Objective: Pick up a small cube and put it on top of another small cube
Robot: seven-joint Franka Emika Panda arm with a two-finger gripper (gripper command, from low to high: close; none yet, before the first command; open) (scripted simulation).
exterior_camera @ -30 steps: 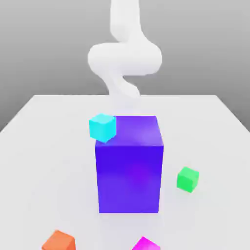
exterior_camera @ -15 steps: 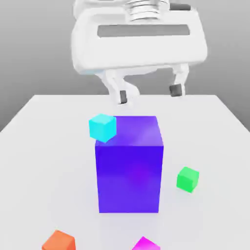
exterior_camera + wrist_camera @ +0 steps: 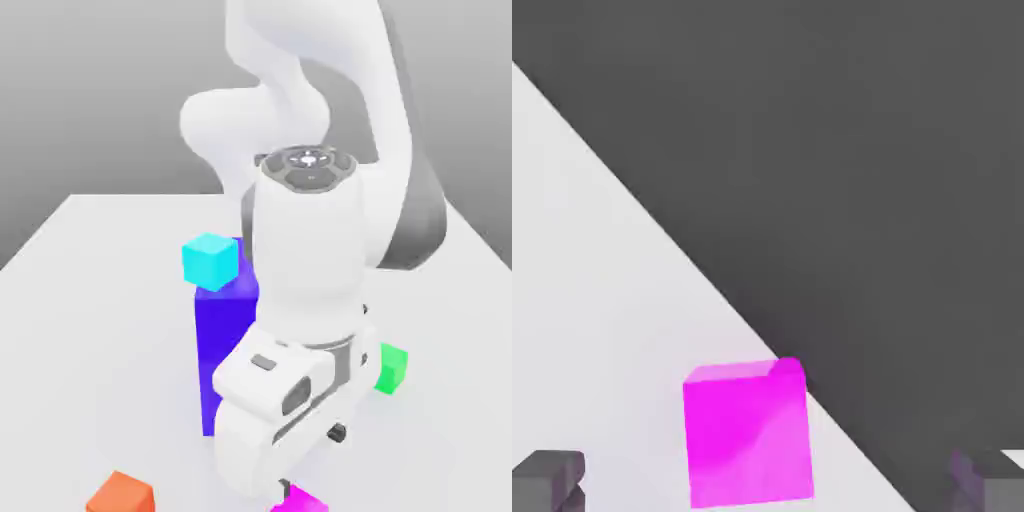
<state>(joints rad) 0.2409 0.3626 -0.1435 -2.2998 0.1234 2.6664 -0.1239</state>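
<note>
Exterior view, arm: the white arm (image 3: 310, 260) is seen bent low over the bench (image 3: 100, 300), hiding much of the big purple-blue block (image 3: 222, 340).
Exterior view, pink cube: the small magenta cube (image 3: 300, 500) is spotted at the bench's near edge, at six o'clock from the block, just under the wrist.
Exterior view, others: a cyan cube (image 3: 210, 261) is seen at the block's eleven o'clock, a green cube (image 3: 392, 367) at three, an orange cube (image 3: 121, 494) at seven.
Hand view, tool: the tool (image 3: 767, 480) is held released, fingertips (image 3: 547, 478) spread wide.
Hand view, pink cube: it is caught between the spread fingertips, untouched, beside the bench edge.
</note>
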